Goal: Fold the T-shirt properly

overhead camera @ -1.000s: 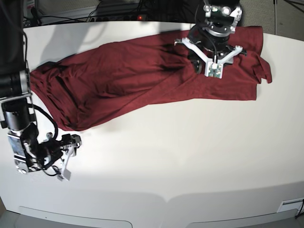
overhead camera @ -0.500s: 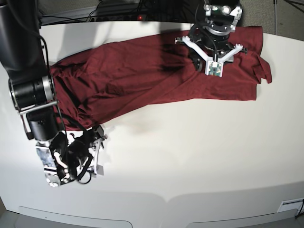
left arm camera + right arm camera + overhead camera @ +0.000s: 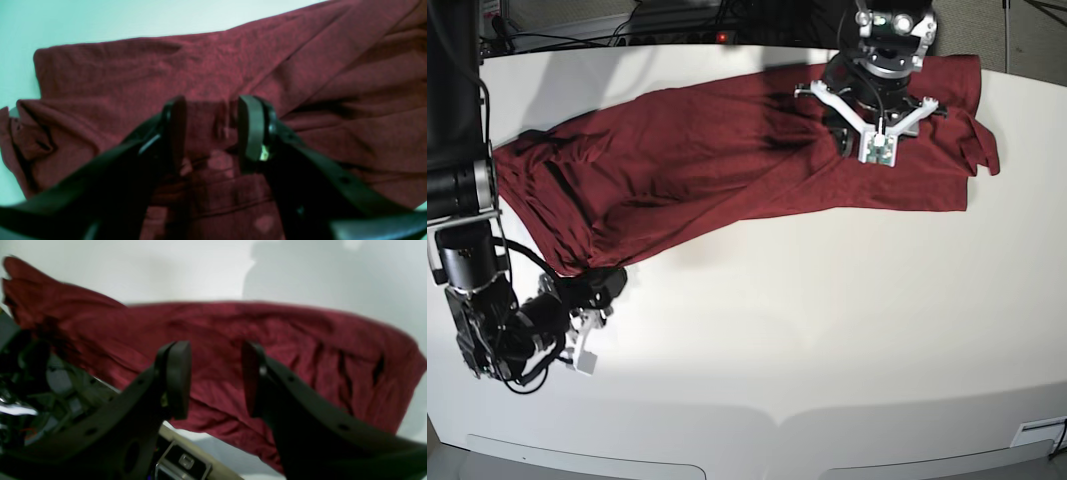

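Observation:
The maroon T-shirt (image 3: 717,160) lies wrinkled and spread across the far part of the white table (image 3: 827,320), from the left edge to the right. My left gripper (image 3: 842,130) is well above the shirt's right part. In the left wrist view the gripper (image 3: 213,133) is open, with wrinkled shirt fabric (image 3: 300,66) showing between its pads. My right gripper (image 3: 595,300) is just below the shirt's lower-left corner, well above the table. In the right wrist view it (image 3: 215,376) is open and empty, with the shirt (image 3: 283,340) beyond it.
Cables and equipment (image 3: 677,20) run behind the table's far edge. The right arm's dark body (image 3: 467,190) stands at the table's left side. A small folded flap of the shirt (image 3: 982,150) lies at the far right.
The right arm swung in over the shirt's left end, then drew back left; its gripper now sits by the shirt's lower-left corner. The left gripper has barely moved.

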Tool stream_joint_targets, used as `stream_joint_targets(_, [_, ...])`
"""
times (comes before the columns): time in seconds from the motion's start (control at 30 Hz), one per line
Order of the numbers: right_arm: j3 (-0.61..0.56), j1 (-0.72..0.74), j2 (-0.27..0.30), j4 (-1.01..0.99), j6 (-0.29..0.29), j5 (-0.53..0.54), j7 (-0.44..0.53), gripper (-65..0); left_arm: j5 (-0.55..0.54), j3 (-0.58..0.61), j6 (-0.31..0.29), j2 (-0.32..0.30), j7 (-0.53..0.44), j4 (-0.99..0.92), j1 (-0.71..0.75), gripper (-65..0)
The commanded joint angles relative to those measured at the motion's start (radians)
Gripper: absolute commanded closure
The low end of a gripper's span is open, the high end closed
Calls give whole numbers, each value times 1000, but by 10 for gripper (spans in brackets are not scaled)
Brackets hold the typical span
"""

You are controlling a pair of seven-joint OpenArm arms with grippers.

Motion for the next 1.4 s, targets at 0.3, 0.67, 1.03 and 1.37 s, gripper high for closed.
stream_joint_targets(0.3, [5,15,10,12,4,51,-3,-250,11,1,3,2,-21,15,-8,-245])
stream_joint_targets(0.67, [5,15,-6,12,4,-32,-3,-250,205,-3,161,2,10,15,-8,-245])
stream_joint_targets(1.03, [5,3,117,12,4,-144,181,-250,66,-342,106,0,23,15,-8,-245])
stream_joint_targets(1.37, [5,-80,294,11,4,-264,426,-250,-354,-763,-348,-4,24,15,-8,-245])
